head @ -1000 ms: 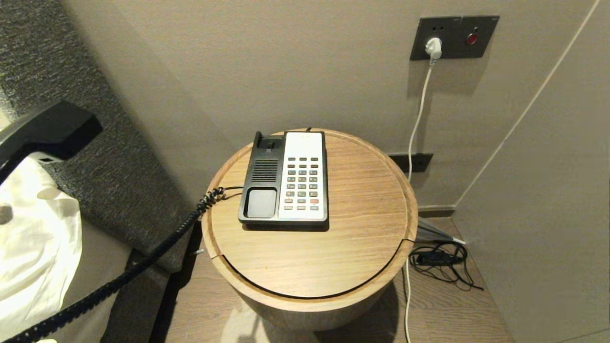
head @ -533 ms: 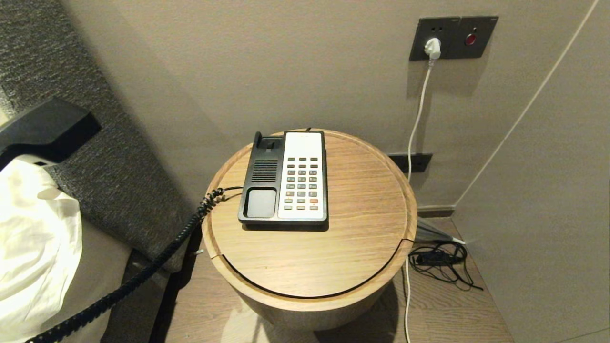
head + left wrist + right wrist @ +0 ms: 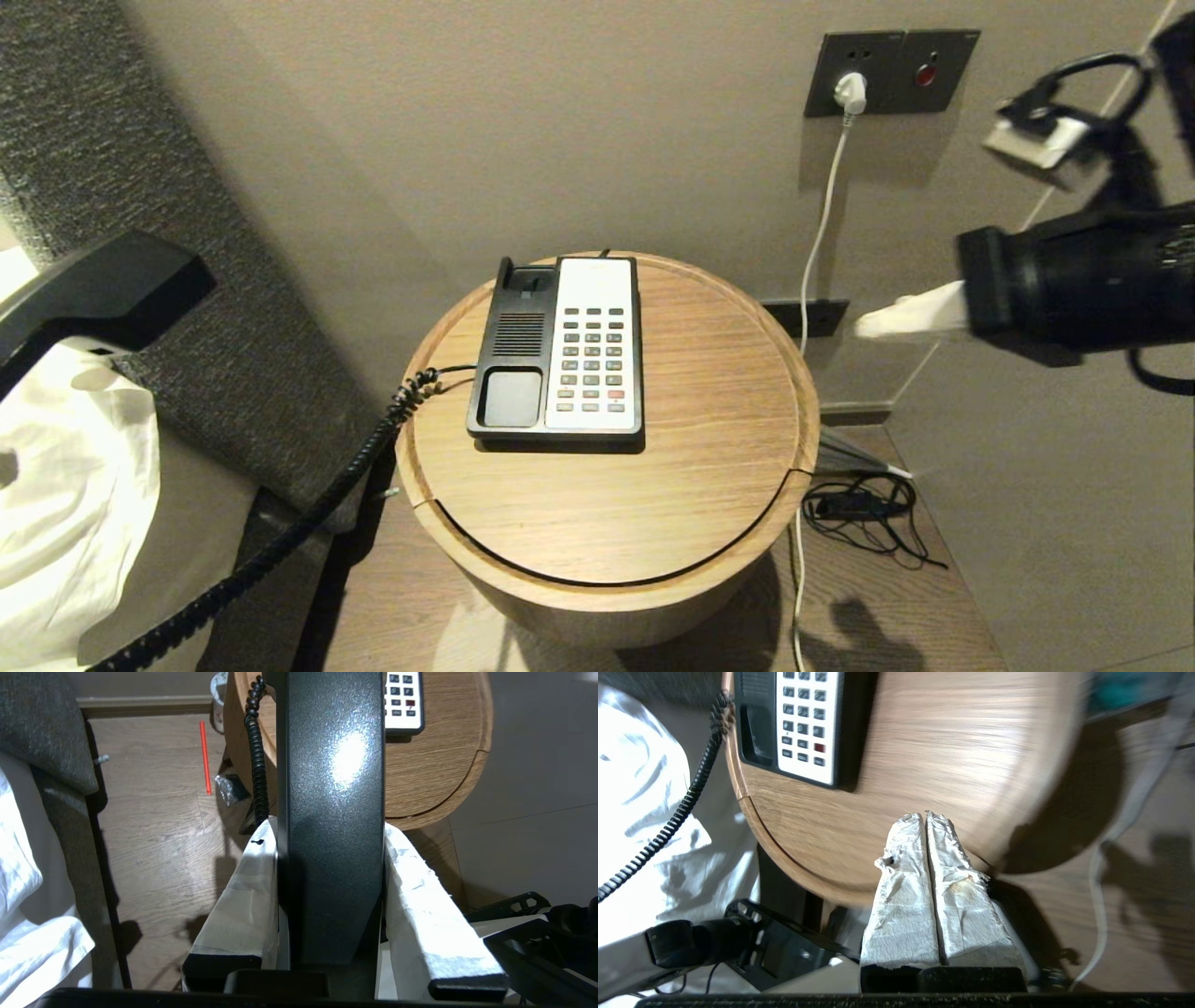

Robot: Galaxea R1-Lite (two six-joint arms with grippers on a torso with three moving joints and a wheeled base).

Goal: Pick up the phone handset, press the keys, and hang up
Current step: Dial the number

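Observation:
The black and white phone base (image 3: 558, 353) sits on the round wooden table (image 3: 709, 448), its handset cradle empty and its keypad (image 3: 591, 359) facing up. My left gripper (image 3: 329, 830) is shut on the black handset (image 3: 98, 291) and holds it off the table at the far left, over the bed. The coiled black cord (image 3: 289, 532) runs from the base down to the left. My right gripper (image 3: 864, 325) is shut and empty, in the air to the right of the table, its white-wrapped fingers (image 3: 927, 858) pressed together and pointing toward the phone.
A white plug and cable (image 3: 822, 215) hang from a wall socket (image 3: 892, 73) behind the table. A tangle of black cable (image 3: 864, 513) lies on the floor at the right. A grey headboard (image 3: 187, 308) and white bedding (image 3: 65, 485) stand at the left.
My right arm has come into view from the right, above the table's right side. The handset in my left gripper has shifted slightly right and down.

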